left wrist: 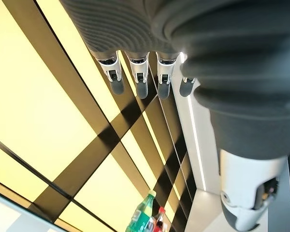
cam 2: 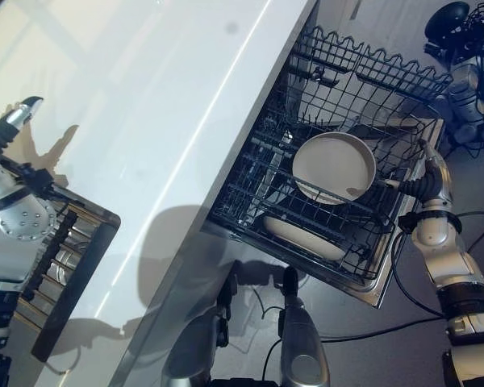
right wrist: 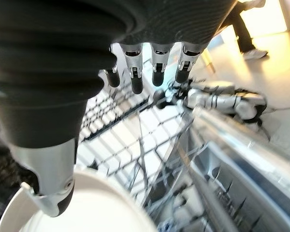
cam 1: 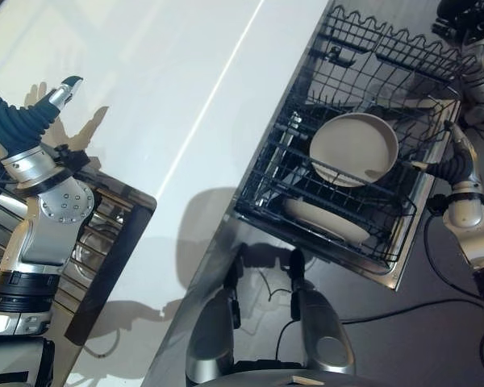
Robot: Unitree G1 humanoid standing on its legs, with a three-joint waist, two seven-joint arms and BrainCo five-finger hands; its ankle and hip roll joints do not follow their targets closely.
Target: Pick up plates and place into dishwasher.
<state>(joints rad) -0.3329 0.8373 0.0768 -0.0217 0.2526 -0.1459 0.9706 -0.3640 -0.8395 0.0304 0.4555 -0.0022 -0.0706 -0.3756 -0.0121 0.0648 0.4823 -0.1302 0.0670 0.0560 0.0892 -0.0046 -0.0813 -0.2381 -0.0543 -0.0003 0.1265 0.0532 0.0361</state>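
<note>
Left eye view: a pale plate (cam 1: 353, 148) stands tilted on its edge in the lower rack (cam 1: 323, 211) of the open dishwasher, at the right of the scene. A second plate (cam 1: 327, 219) stands steeper just nearer the robot in the same rack. The right robot hand (cam 1: 461, 147) sits at the rack's right side, just beside the tilted plate's rim. In the right wrist view its fingers (right wrist: 157, 72) are straight and hold nothing; the thumb hangs over the plate's rim, and I cannot tell whether it touches.

The plate lies to the left of this robot hand, its face turned up and toward the desk, so the right arm is clearly the nearer one. The left robot hand (cam 1: 58, 95) is raised over the white desk (cam 1: 185, 97) far to the left, fingers straight, empty.
</note>
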